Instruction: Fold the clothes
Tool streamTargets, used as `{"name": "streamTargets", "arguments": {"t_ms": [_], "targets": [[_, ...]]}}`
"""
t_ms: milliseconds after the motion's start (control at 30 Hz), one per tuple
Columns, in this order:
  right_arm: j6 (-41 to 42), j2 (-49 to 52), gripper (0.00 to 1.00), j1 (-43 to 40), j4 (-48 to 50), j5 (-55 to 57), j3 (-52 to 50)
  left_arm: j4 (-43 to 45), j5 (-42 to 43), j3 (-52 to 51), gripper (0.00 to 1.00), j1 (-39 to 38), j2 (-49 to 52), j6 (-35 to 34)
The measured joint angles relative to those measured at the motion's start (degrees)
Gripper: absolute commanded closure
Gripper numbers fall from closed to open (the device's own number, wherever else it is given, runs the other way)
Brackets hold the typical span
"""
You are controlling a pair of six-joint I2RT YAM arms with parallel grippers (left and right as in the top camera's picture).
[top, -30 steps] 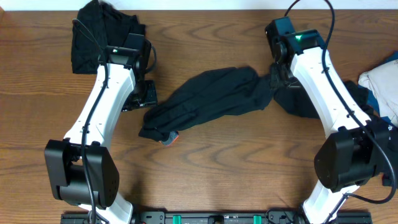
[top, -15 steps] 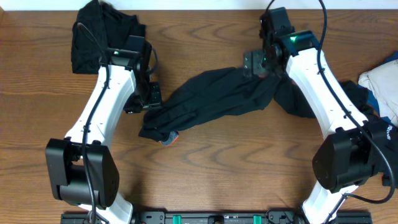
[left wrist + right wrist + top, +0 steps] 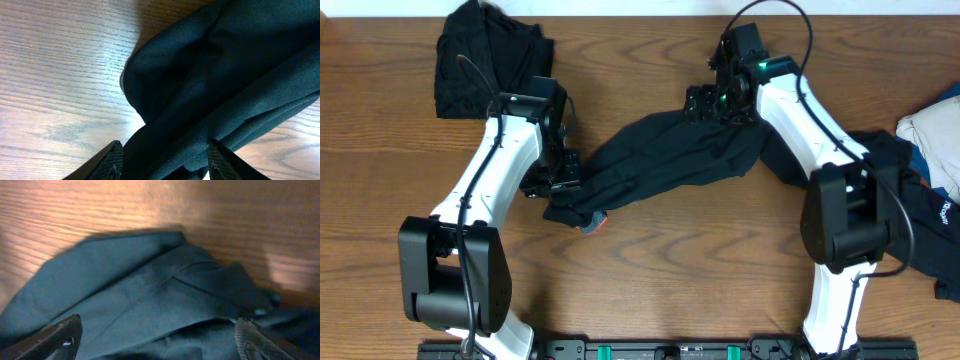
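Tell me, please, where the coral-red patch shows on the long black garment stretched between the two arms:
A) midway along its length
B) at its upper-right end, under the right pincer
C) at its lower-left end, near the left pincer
C: in the overhead view the coral-red patch peeks out from under the long black garment at its lower-left end, just below the left pincer.

Both arms are of matching build. The left arm [image 3: 490,175] has glossy white moulded shells between bulky black rounded joint housings [image 3: 450,285]. The right arm [image 3: 810,110] has the same finish, with a lit green indicator lamp [image 3: 760,68] near the wrist. Thin black cables [image 3: 810,30] loop free at each wrist. The left gripper [image 3: 165,160] has matt black wedge-shaped fingers [image 3: 111,159]. The right gripper [image 3: 157,337] has dark fingers [image 3: 52,337], with a small recess near one tip.
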Motion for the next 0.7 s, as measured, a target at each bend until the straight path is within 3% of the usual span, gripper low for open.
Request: {"name": "streamTargets", "arguments": {"t_ms": [233,567,700], "targets": [[0.4,0.7,0.11,-0.1,-0.8,3.0,0.0,0.0,0.0,0.0,0.45,0.0,0.0,0.0],[0.1,0.7,0.11,-0.4,-4.8,7.0,-0.1,1.0,0.2,0.0,0.45,0.0,0.0,0.0],[-3.1,0.7,0.14,-0.7,-4.5,9.7,-0.1,1.0,0.2,0.0,0.45,0.0,0.0,0.0]]}}
